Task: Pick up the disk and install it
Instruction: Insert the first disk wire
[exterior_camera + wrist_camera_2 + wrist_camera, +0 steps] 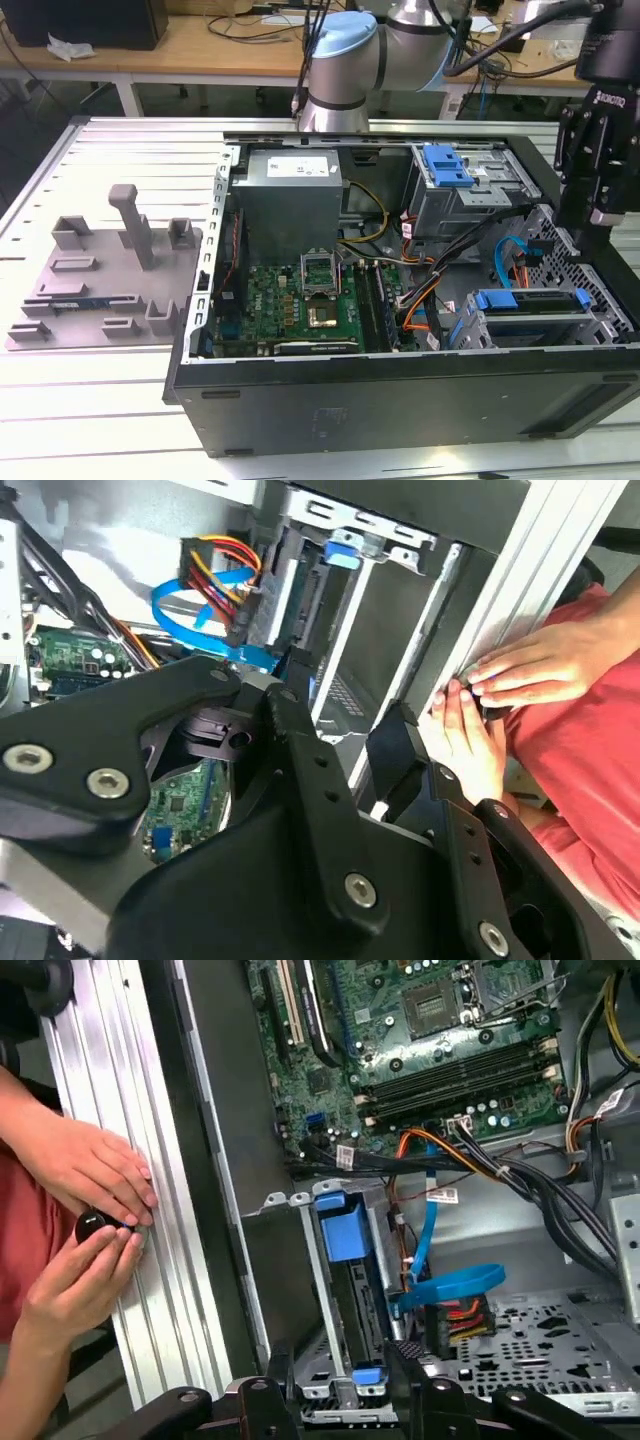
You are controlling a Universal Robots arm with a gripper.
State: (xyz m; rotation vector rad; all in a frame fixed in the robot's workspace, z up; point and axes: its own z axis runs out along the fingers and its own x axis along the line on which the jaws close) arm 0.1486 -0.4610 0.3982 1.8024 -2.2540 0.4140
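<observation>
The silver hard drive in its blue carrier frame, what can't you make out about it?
- Silver hard drive in blue carrier frame: label face hidden in the exterior view by the grey metal drive cage around it.
- In the first wrist view it sits edge-on, one end behind the black gripper.

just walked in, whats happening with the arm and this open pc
The gripper hangs open and empty above the drive cage of the open computer case. The disk, in its blue carrier, looks seated in that cage. A person's hands hold a small black object at the edge of the table.
</observation>
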